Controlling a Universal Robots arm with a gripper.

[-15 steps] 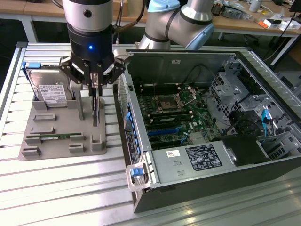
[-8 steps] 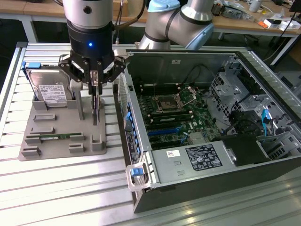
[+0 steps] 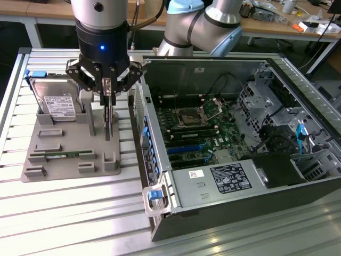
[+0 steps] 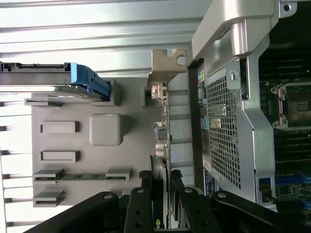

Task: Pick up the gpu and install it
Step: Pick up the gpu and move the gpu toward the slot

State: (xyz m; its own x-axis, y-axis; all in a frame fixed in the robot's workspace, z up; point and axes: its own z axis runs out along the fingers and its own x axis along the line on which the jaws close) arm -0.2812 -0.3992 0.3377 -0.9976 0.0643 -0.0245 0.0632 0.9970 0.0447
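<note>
As the gpu [image 3: 108, 125] stands upright, the claw [image 3: 108, 97] grips its upper edge.

No wording is legible: a white label [image 3: 58, 105] lies on the hard drive [image 3: 47, 87]; a black printed label [image 3: 230, 178] and small white sticker [image 3: 196, 174] sit on the power supply [image 3: 205, 193]
</note>
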